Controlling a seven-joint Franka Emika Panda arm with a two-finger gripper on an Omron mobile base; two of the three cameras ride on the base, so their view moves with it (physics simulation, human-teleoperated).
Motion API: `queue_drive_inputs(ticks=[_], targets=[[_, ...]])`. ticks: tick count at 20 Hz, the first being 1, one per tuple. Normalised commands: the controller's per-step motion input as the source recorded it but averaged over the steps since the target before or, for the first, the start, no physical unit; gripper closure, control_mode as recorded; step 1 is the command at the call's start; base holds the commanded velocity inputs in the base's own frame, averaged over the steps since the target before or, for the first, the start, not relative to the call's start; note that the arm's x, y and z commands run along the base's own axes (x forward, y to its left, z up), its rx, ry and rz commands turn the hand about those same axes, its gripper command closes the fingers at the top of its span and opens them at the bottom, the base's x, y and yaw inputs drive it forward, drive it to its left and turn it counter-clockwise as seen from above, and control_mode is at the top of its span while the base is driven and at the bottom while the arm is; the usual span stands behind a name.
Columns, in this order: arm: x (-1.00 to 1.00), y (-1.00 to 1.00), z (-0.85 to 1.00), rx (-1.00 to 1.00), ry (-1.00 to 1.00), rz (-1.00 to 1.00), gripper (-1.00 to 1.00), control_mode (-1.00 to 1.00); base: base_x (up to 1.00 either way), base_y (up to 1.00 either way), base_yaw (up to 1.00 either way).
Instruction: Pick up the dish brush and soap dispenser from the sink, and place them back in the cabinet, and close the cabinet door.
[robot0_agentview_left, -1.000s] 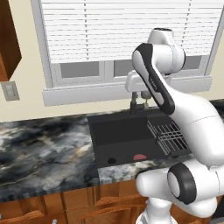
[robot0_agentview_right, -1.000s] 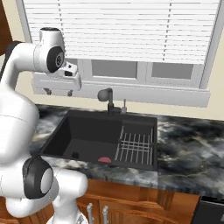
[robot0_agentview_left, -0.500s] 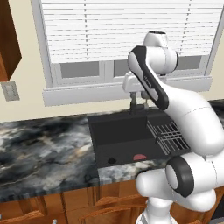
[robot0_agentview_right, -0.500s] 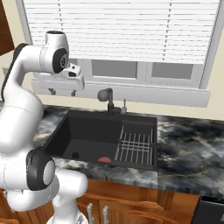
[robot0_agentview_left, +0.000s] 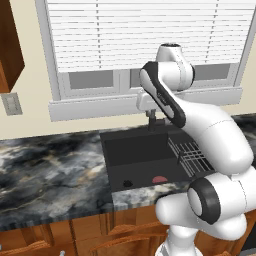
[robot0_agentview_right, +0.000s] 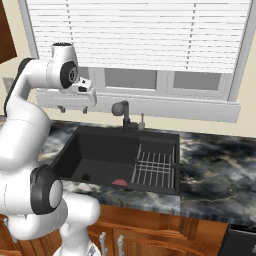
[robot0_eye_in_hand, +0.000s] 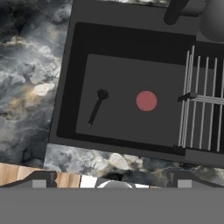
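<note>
1. A black sink (robot0_agentview_right: 100, 150) is set into a grey-black marbled tabletop (robot0_agentview_right: 215, 160), beneath a window covered by white blinds (robot0_agentview_right: 140, 35).
2. The tool (robot0_agentview_right: 73, 109) is held high over the left part of the sink, level with the window sill, at the end of the white arm.
3. In the hand view the tool (robot0_eye_in_hand: 111, 181) is seen looking straight down into the basin. Its two dark fingertips (robot0_eye_in_hand: 43, 179) are set wide apart, and nothing is held between them.
4. A round reddish-pink disk is seen on the basin floor, near the front wall of the sink (robot0_agentview_left: 145, 150) in both base views.
5. Just beside that disk, a small dark round spot (robot0_eye_in_hand: 103, 93) is seen with a thin dark streak running from it. This streak is the handle of the dish brush.
6. A wire rack (robot0_eye_in_hand: 201, 105) is laid in the right part of the basin, well apart from the dish brush (robot0_agentview_right: 119, 182).
7. A dark faucet (robot0_agentview_right: 122, 114) is mounted behind the sink at its middle.
8. A reddish-brown cabinet (robot0_agentview_left: 10, 45) is cut off by the upper left edge of the left base view, well apart from the sink. It cannot be told whether its door is open.
</note>
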Motion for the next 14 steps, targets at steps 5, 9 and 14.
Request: queue_drive_inputs(ticks=[5,9,14], targets=[[0.15,0.02,-0.19,0.00,0.00,0.00,-1.00,-1.00,0.00,0.00,0.00],[0.13,0.01,-0.14,0.00,0.00,0.00,-1.00,-1.00,0.00,0.00,0.00],[0.11,0.11,-0.20,0.00,0.00,0.02,-1.00,-1.00,0.00,0.00,0.00]])
